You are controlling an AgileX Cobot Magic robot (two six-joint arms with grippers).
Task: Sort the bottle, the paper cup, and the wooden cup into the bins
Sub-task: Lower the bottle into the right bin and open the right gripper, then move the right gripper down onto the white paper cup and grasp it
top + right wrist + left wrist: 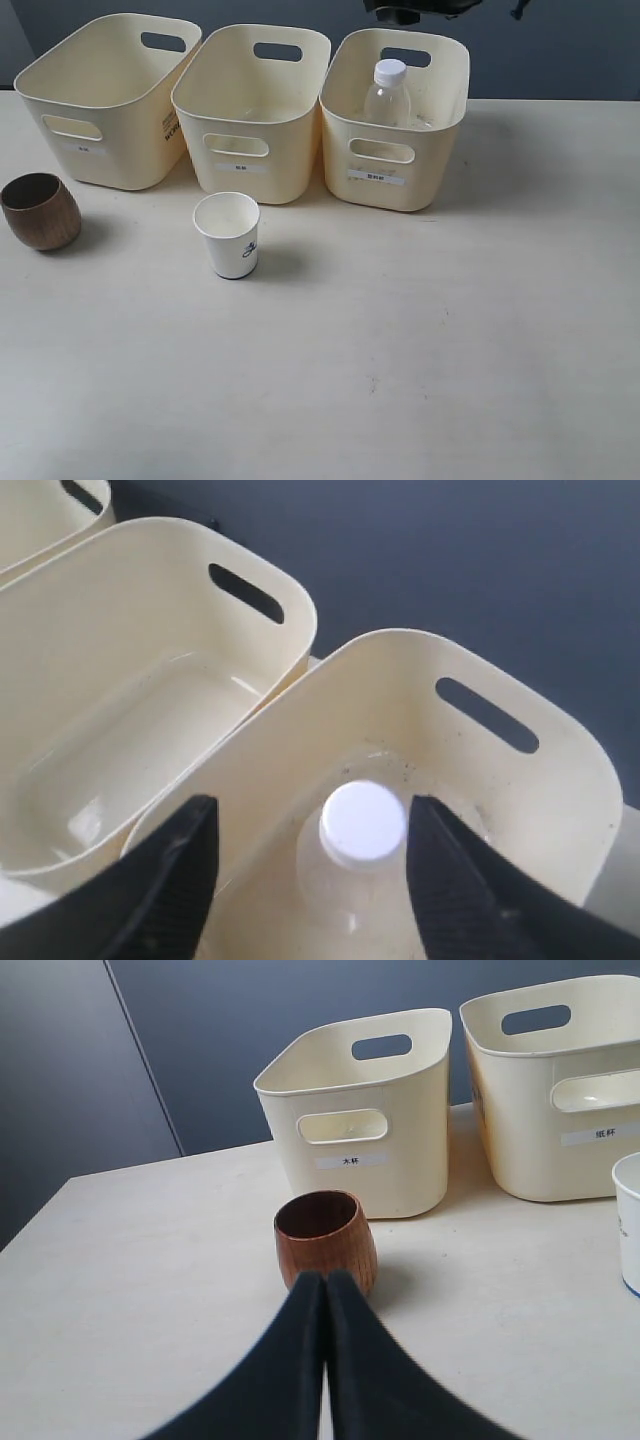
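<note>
The clear bottle (387, 93) with its white cap (362, 823) stands upright inside the right bin (395, 150). My right gripper (310, 825) hangs open above it, fingers apart on either side of the cap and not touching it. The wooden cup (40, 210) stands upright on the table at the far left, in front of the left bin (105, 105). My left gripper (326, 1278) is shut and empty, its tips well back from the wooden cup (326, 1240). The white paper cup (228, 235) stands upright before the middle bin (250, 115).
The three bins stand side by side along the far edge of the pale table (420, 340). The left and middle bins (130, 710) hold nothing. A dark wall rises behind them.
</note>
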